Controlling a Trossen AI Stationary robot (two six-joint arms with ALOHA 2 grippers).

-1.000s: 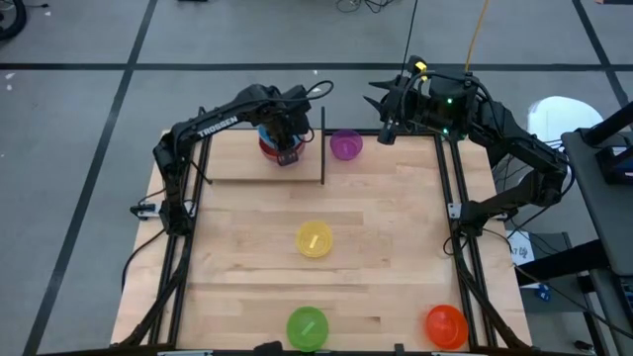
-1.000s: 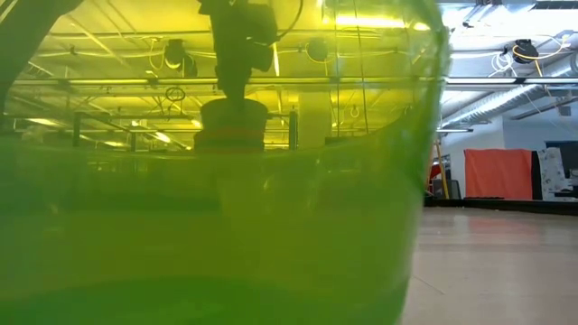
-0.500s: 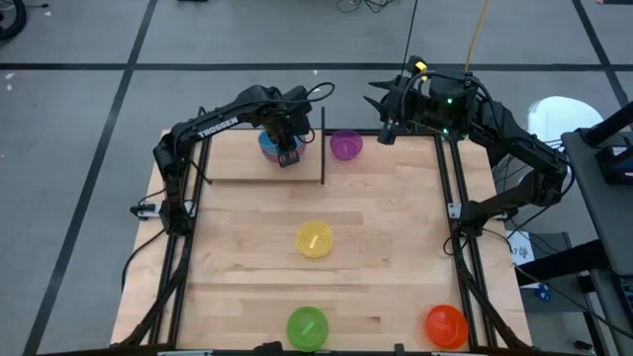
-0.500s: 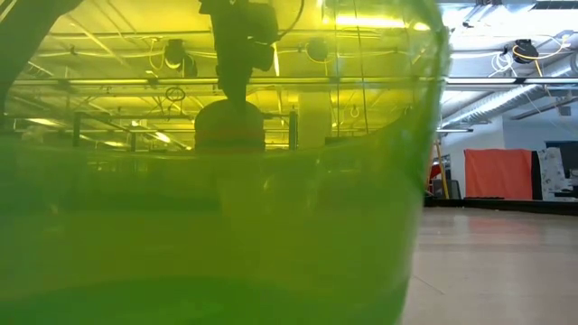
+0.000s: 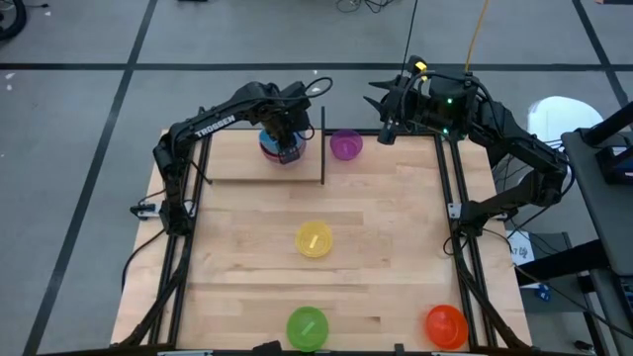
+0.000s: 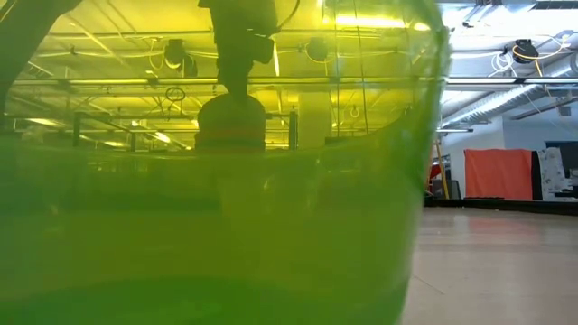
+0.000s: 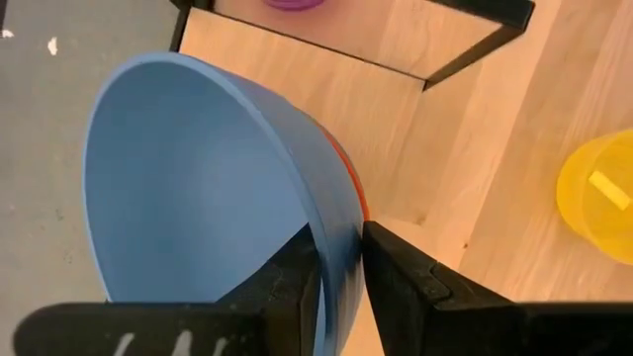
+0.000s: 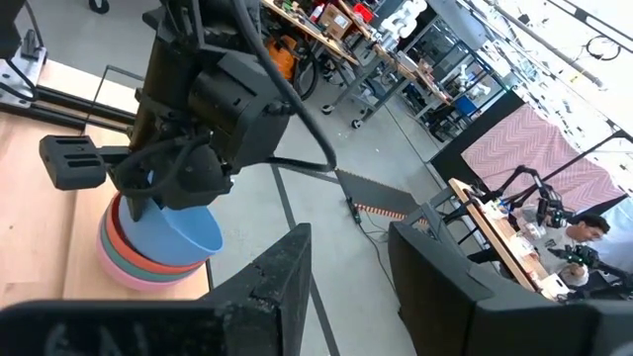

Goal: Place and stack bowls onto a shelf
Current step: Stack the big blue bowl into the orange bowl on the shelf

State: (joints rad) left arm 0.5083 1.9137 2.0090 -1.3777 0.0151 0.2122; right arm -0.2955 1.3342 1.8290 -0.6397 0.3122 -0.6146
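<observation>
My left gripper [image 5: 287,150] is over the shelf [image 5: 232,168] at the table's far left, part open around the rim of a blue bowl [image 5: 269,138]. Under that bowl [image 8: 188,232] stands a stack with red [image 8: 134,242], teal [image 8: 148,265] and pink [image 8: 124,269] bowls, base down on the plank. A purple bowl [image 5: 345,144] stands just right of the shelf's black upright [image 5: 323,143]. Yellow [image 5: 315,239], green [image 5: 307,326] and orange [image 5: 446,324] bowls rest on the tabletop. My right gripper [image 5: 381,119] hangs open past the far edge. My left gripper is loosely astride the blue bowl's rim [image 7: 331,232] on its near-right side, one finger [image 7: 297,267] inside the bowl and the other [image 7: 396,262] outside. The fingers come from above, pointing down. The bowl sits slightly tilted in or just over the red bowl [image 7: 358,193]; whether they touch, I cannot tell.
The green bowl [image 6: 217,226] stands right against the low camera and fills most of that view; the left arm and the stack [image 6: 230,122] show only as shadows through it. Bare tabletop lies between the shelf and the yellow bowl [image 7: 603,198].
My left gripper has risen a little, over the stack. The red bowl, which showed beside the blue one a second ago, is now almost wholly covered from above. The gripper has opened partway around the rim.
</observation>
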